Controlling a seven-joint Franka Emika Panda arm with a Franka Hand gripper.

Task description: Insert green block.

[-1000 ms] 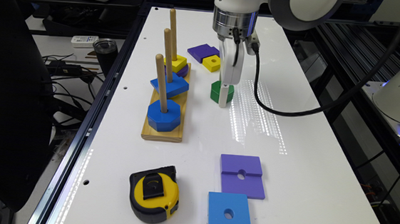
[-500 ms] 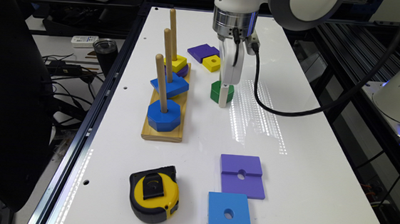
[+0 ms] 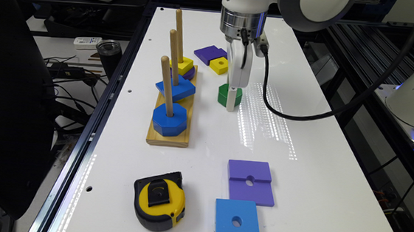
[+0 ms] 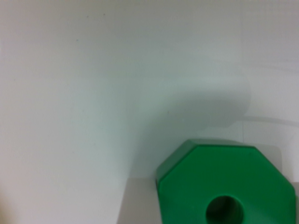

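The green block (image 3: 224, 94) is a thick dark-green octagon with a round centre hole, lying flat on the white table (image 3: 319, 147). In the wrist view the green block (image 4: 224, 184) sits close below the camera, its hole facing up. My gripper (image 3: 232, 98) is lowered straight down over the block, its white tip at the block's side nearer the exterior camera and reaching the table. The wooden peg board (image 3: 167, 139) with three upright pegs stands a short way toward the exterior view's left.
The near peg holds a blue octagon (image 3: 169, 119), the middle peg a blue block (image 3: 176, 87), the far peg a yellow block (image 3: 183, 65). A purple piece (image 3: 209, 53) and a yellow block (image 3: 219, 65) lie behind the gripper. A purple square (image 3: 250, 181), a blue square (image 3: 237, 223) and a tape measure (image 3: 159, 201) lie in front.
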